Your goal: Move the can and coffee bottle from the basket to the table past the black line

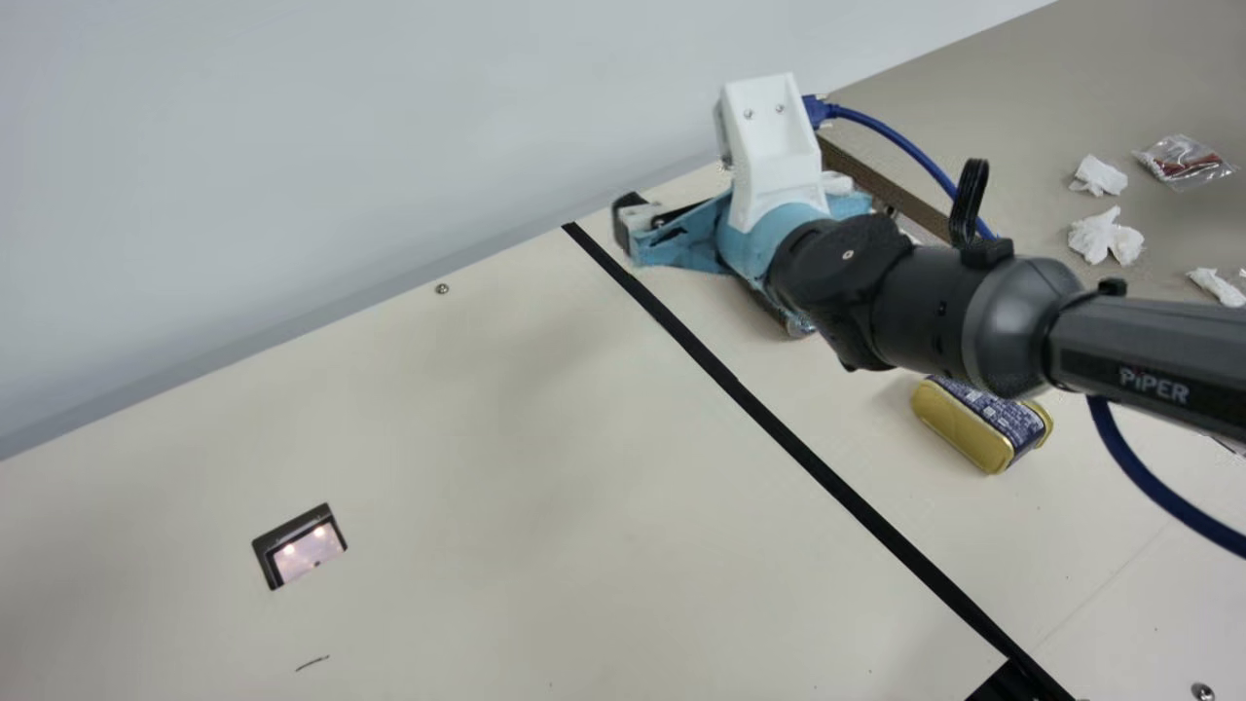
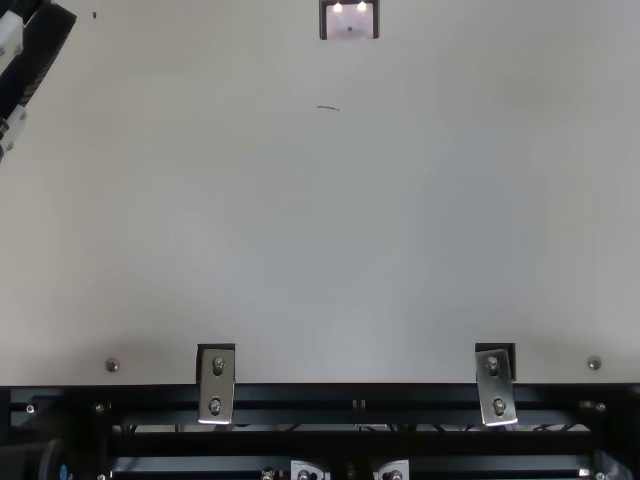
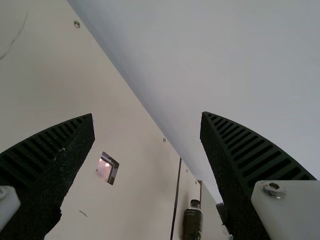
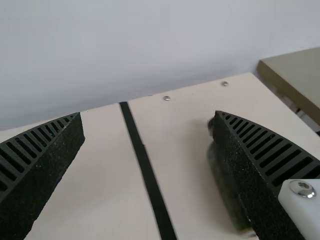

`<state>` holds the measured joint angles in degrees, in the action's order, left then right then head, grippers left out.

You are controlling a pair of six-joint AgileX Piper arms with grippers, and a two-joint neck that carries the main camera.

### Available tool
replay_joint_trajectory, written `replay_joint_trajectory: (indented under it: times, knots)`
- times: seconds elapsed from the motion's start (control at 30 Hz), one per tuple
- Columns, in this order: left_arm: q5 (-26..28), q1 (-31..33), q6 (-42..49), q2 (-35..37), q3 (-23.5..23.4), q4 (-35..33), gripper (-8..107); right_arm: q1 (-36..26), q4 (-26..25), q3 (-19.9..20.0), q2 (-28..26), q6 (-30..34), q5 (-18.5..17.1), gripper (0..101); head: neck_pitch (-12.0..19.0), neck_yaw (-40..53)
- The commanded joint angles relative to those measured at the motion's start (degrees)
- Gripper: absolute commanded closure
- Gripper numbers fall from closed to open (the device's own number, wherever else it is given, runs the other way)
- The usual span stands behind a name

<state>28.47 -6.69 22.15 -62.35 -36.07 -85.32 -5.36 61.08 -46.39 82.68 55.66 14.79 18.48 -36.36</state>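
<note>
While the can [image 1: 964, 424] and the coffee bottle [image 3: 192, 222] were both out on the table [image 1: 438, 487], on the same side of the black line [image 1: 827, 473], the job looked all or almost done, if that was the side they had to go to. Near the bottle, the right gripper [image 4: 149, 114] was wide open with nothing between its fingers, and the left gripper [image 3: 147, 115] was wide open and empty too. Maybe only moving the right arm away was left.
</note>
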Motion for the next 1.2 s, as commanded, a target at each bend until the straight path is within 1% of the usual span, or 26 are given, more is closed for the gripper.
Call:
replay_joint_trajectory:
  times: [0.0, 0.2, 0.4, 0.43, 0.47, 0.53, 0.57, 0.67, 0.77, 0.9, 1.03, 1.17]
  knots:
    - [0.0, 0.0, 0.0, 0.0, 0.0, 0.0, 9, 2.4, 2.9, -0.2, -0.3, 1.1, -0.3, 0, 2.0, -1.2]
    - [0.0, 0.0, 0.0, 0.0, 0.0, 0.0, 9, 7.8, 10.3, -0.6, -1.3, 5.1, -1.3, 0, 2.0, -1.2]
    - [0.0, 0.0, 0.0, 0.0, 0.0, 0.0, 9, 11.9, 19.0, -0.9, -1.5, 8.8, -3.8, 0, 2.0, -1.2]
    - [0.0, 0.0, 0.0, 0.0, 0.0, 0.0, 9, 11.0, 15.4, -0.8, -1.5, 8.0, -2.9, 0, 2.0, -1.2]
    - [0.0, 0.0, 0.0, 0.0, 0.0, 0.0, 9, 11.7, 17.1, -0.8, -1.5, 8.7, -3.5, 0, 2.0, -1.2]
    - [0.0, 0.0, 0.0, 0.0, 0.0, 0.0, 9, 12.0, 18.6, -0.8, -1.5, 9.0, -4.2, 0, 2.0, -1.2]
    - [0.0, 0.0, 0.0, 0.0, 0.0, 0.0, 9, 12.0, 19.0, -0.8, -1.5, 8.9, -3.9, 0, 2.0, -1.2]
    - [0.0, 0.1, -0.9, 0.2, -0.2, 0.8, 9, 12.0, 19.1, -0.8, -1.5, 9.0, -3.5, 0, 2.0, -1.2]
    - [-1.3, 0.5, -0.6, 0.5, -0.8, 2.4, 9, 12.0, 19.1, -0.8, -1.5, 9.0, -3.5, 0, 2.0, -1.2]
    - [-5.1, 2.2, 0.3, 1.5, -1.7, 7.4, 9, 12.0, 19.1, -0.8, -1.5, 9.0, -3.5, 0, 2.0, -1.2]
    - [-9.4, 4.7, 0.7, 3.0, -1.8, 14.2, 9, 12.0, 19.1, -0.8, -1.5, 9.0, -3.5, 0, 2.0, -1.2]
    - [-12.4, 6.5, 0.1, 5.2, -0.8, 22.3, 9, 12.0, 19.1, -0.8, -1.5, 9.0, -3.5, 0, 2.0, -1.2]
